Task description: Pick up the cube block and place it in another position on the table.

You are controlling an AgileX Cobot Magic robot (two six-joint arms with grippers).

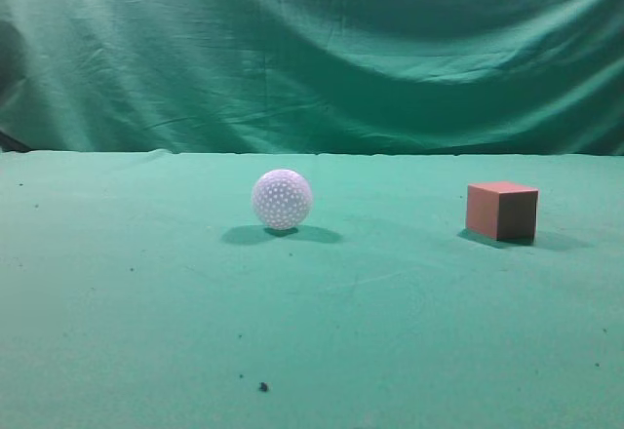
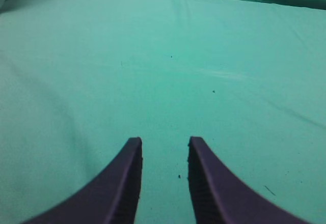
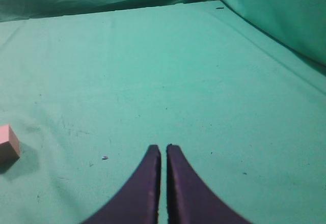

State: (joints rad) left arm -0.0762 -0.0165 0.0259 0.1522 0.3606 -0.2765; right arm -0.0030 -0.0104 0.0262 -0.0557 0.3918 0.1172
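Note:
The cube block is reddish-brown and rests on the green table at the right. It also shows at the left edge of the right wrist view, partly cut off. My right gripper is shut and empty, to the right of the cube and apart from it. My left gripper is open and empty over bare cloth; the cube is not in its view. Neither gripper shows in the exterior view.
A white dimpled ball sits on the table left of the cube. A wrinkled green curtain hangs behind the table's far edge. Small dark specks lie on the cloth near the front.

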